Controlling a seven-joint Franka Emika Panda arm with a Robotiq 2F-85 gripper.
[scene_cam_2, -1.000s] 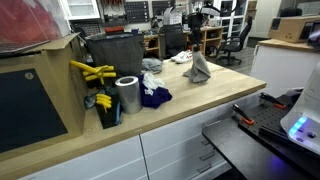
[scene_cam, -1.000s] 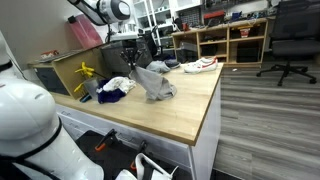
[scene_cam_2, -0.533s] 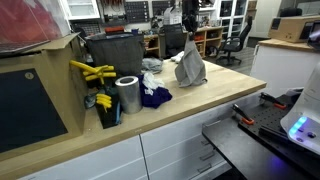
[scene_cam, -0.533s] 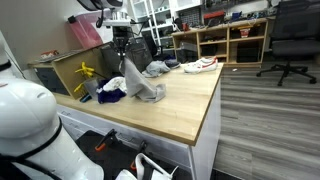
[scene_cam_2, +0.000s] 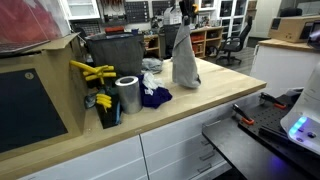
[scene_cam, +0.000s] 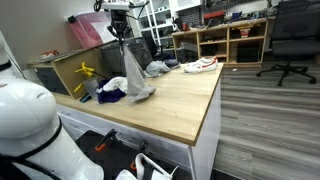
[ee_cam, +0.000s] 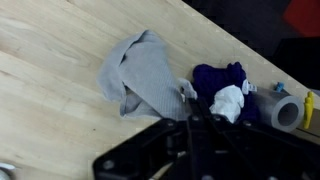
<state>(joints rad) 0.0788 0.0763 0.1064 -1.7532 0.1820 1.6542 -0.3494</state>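
Observation:
My gripper (scene_cam: 122,34) (scene_cam_2: 183,20) is shut on the top of a grey cloth (scene_cam: 136,78) (scene_cam_2: 184,58) and holds it up above the wooden table (scene_cam: 180,105) (scene_cam_2: 200,100). The cloth hangs long and narrow; its lower end reaches the tabletop or just above it. In the wrist view the grey cloth (ee_cam: 140,72) trails down from my dark fingers (ee_cam: 188,122) to the wood below. Beside it lie a dark blue cloth (ee_cam: 218,78) (scene_cam_2: 155,97) and a white cloth (ee_cam: 228,101) (scene_cam: 116,86).
A grey tape roll (scene_cam_2: 127,96) (ee_cam: 287,112) and yellow tools (scene_cam_2: 92,74) (scene_cam: 85,72) stand near the table's end. A dark bin (scene_cam_2: 115,52) sits behind them. A white shoe (scene_cam: 200,65) and another grey cloth (scene_cam: 157,68) lie at the far side.
My gripper has risen and shifted toward the bin side, pulling the grey cloth up from a low heap into a long hanging strip.

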